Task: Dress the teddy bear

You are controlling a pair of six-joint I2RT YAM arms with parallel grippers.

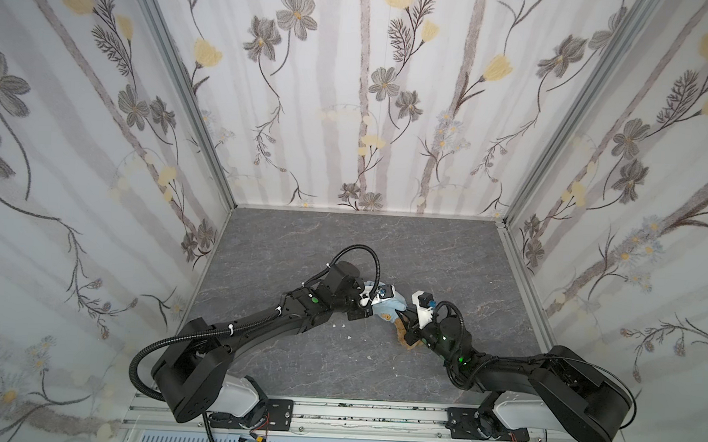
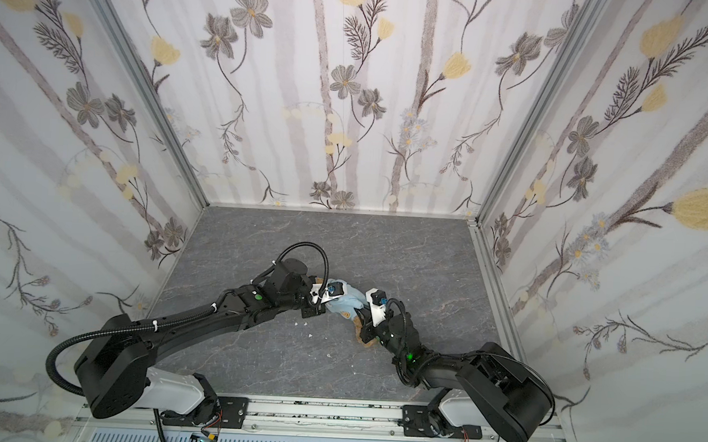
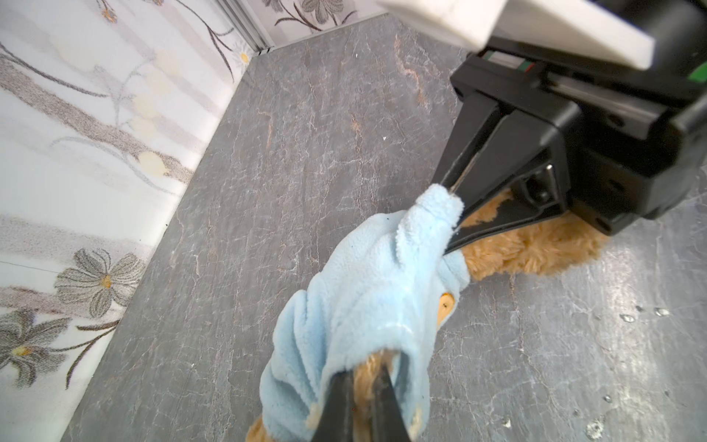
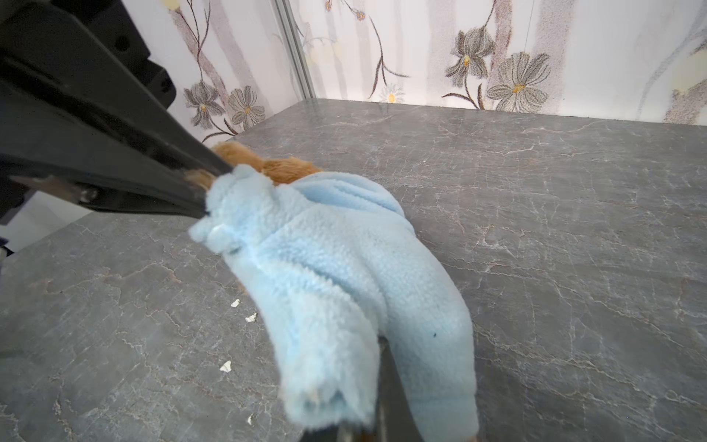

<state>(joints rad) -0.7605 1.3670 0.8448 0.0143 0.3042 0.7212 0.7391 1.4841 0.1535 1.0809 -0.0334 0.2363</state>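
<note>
Top views both show the two arms meeting over the middle of the grey marbled counter (image 1: 342, 246). The teddy bear (image 1: 405, 338) lies there between them, most of it hidden under a light-blue top (image 1: 390, 308). Only a tuft of golden-brown fur shows beside and beneath the right claw (image 1: 401, 316). The left claw (image 1: 374, 310) meets the top from the opposite end. A few white crumbs (image 1: 349, 338) lie on the counter nearby.

Left wrist view: the left claw (image 3: 361, 402) is drawn in tight. Its two fingers are tucked inside the light-blue top (image 3: 367, 291) at an opening, with the bear's fur pinched between them and fleece bunched round the outside. Across from it the right claw (image 3: 453, 191) has its tips pressed together on a fold at the top's far edge. The teddy bear (image 3: 535, 245) pokes out beneath that claw, against the counter (image 3: 306, 153).

Right wrist view: the light-blue top (image 4: 344, 268) runs from one claw to the other. The left claw (image 4: 206, 187) nips its far end, where the teddy bear (image 4: 275, 166) shows as a patch of brown fur. The right claw (image 4: 377, 417) is largely covered by fleece at the near end.
</note>
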